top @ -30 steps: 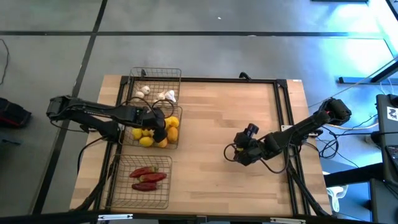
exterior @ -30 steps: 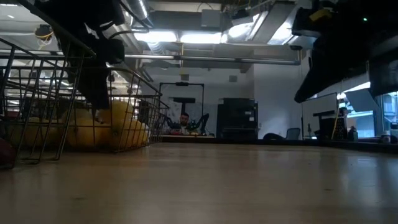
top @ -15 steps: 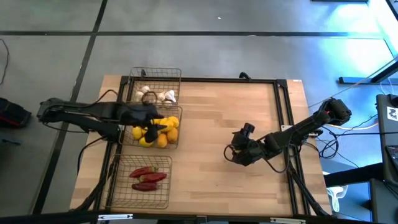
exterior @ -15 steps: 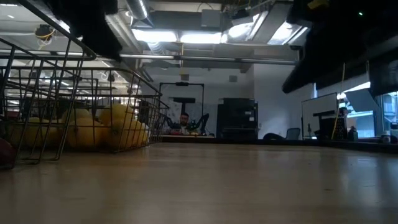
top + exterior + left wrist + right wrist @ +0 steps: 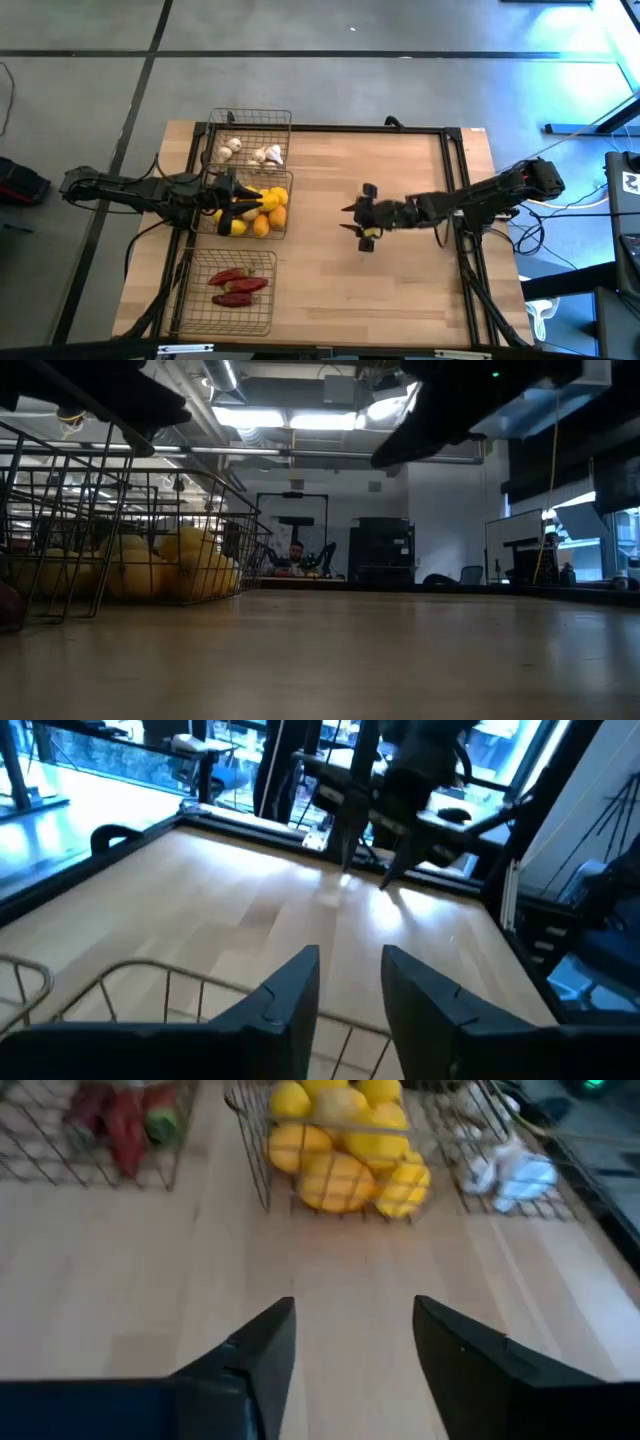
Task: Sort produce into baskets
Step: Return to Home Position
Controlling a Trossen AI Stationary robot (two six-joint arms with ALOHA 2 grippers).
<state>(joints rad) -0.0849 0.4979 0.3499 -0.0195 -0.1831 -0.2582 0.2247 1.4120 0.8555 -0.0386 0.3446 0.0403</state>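
We see the left gripper [image 5: 350,958] above the middle basket [image 5: 291,207], fingers apart, empty. The right gripper [image 5: 352,1308] hangs over the bare table [image 5: 330,290], half open, also empty. Garlic bulbs [image 5: 267,154] lie in the top basket [image 5: 255,128], lemons [image 5: 234,227] and oranges [image 5: 277,197] in the middle one, chili peppers [image 5: 236,285] in the bottom basket [image 5: 225,318].

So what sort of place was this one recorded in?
Probably a robotics lab or workshop: bare ceiling pipes and strip lights overhead, a person at the back beside a dark cabinet, and a metal-framed wooden table.
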